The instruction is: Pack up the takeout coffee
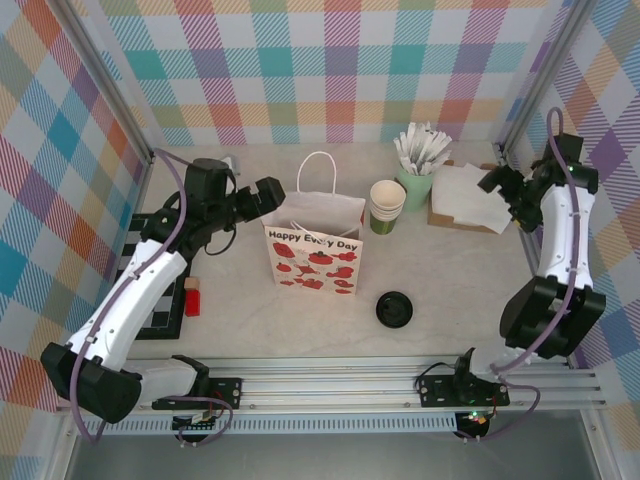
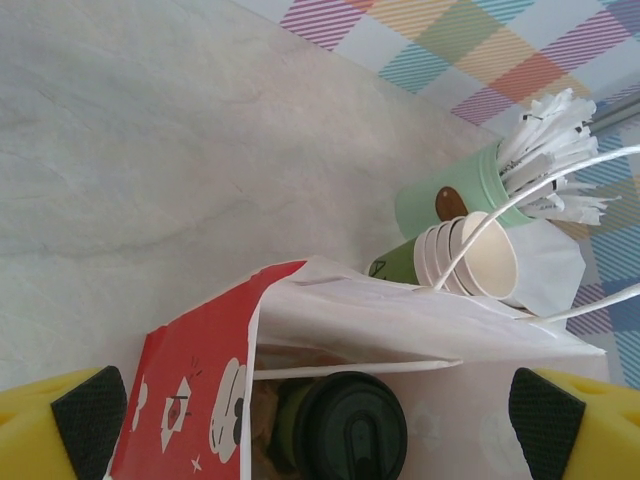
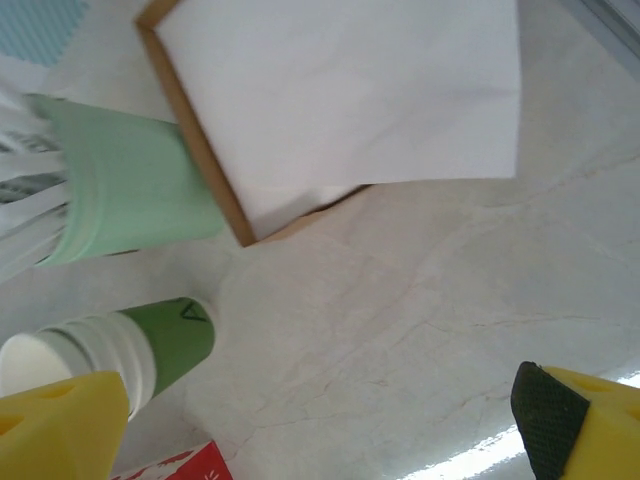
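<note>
Left gripper [image 2: 318, 412] is held wide apart over the paper bag [image 2: 380, 320], right gripper [image 3: 315, 425] likewise apart; the takeout coffee [image 2: 340, 430] is seen standing inside the bag, judged light, crushable, slick-lidded, best gripped gently around the body below the lid.

Takeout coffee [image 2: 345, 430]: green paper cup capped by a round black lid (sip slot facing up), standing upright inside the open paper bag [image 2: 400, 320].
</note>
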{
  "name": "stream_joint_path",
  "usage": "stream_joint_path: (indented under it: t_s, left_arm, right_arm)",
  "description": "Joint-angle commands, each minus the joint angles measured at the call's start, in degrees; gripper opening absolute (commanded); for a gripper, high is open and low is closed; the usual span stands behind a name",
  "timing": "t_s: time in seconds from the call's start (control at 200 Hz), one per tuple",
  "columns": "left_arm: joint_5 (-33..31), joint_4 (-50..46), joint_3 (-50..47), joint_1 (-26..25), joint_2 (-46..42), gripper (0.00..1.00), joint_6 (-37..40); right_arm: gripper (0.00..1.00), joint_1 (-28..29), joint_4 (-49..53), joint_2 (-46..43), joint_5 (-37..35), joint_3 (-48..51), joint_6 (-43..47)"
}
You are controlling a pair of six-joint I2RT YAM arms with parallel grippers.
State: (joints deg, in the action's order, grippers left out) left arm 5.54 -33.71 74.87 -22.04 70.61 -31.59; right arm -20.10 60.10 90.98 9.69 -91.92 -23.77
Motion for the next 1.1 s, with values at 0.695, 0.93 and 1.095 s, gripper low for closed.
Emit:
stream_joint_path:
  t_s: [0.695, 0.93, 1.095]
  left_arm:
    - [-16.8, 3.5, -1.9, 4.4, 0.1, 1.0, -2.9]
    - [-17.4, 2.1, -0.3, 4.8, 1.4, 1.0, -2.4]
    - [-16.6, 2.0, 0.8, 5.2, 2.4, 1.0, -1.6]
  right_arm:
    - [0.94, -4.3, -28.7, 19.3, 1.5, 10.3, -21.1]
    - [0.72, -4.1, -35.6, 18.0, 0.7, 14.2, -19.6]
    - [0.42, -3.9, -39.5, 14.8, -0.4, 18.0, -17.8]
